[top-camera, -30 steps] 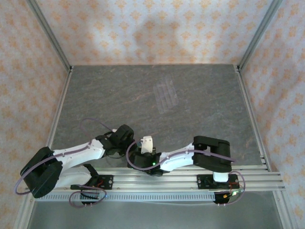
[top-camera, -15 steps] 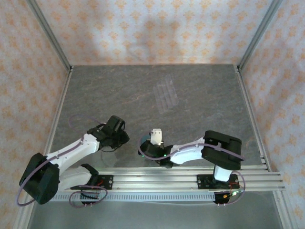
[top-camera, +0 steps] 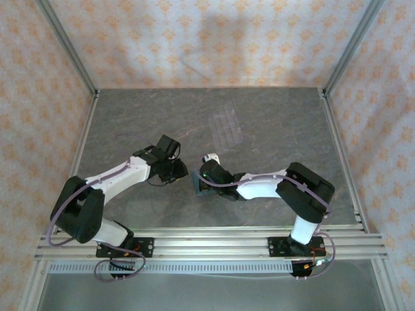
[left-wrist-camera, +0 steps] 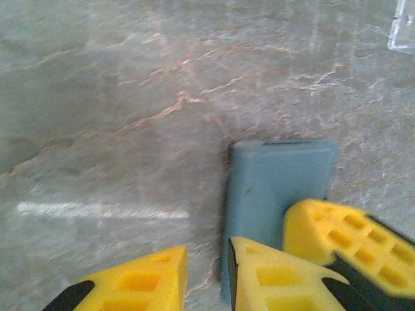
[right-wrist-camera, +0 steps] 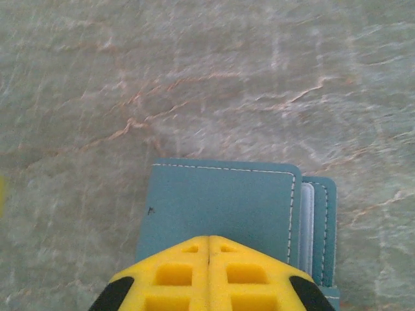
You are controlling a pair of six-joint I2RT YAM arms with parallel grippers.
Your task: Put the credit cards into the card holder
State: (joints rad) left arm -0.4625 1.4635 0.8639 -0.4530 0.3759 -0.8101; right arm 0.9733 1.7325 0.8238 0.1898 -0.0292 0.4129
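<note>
The card holder [right-wrist-camera: 220, 201] is a flat teal wallet lying closed on the grey table, with white stitching along its edges. A pale strip [right-wrist-camera: 307, 220] shows between its teal layers at the right edge; I cannot tell whether it is a card. My right gripper [right-wrist-camera: 209, 238] is shut, its yellow tips together over the wallet's near side. My left gripper [left-wrist-camera: 207, 269] stands slightly open at the card holder's [left-wrist-camera: 275, 184] left edge, with only table in the gap. In the top view both grippers, left [top-camera: 179, 172] and right [top-camera: 203, 181], meet at the card holder [top-camera: 198, 187]. The credit cards are hidden.
A clear ridged plastic tray [top-camera: 227, 129] lies further back on the table, its corner [left-wrist-camera: 403, 29] at the upper right of the left wrist view. The stone-patterned table [top-camera: 130, 123] is bounded by patterned walls and a metal rail [top-camera: 246, 236] at the near edge.
Both arms have swung from the near rail out toward the table's middle. The left gripper's jaws have parted a little. The right gripper has stayed shut.
</note>
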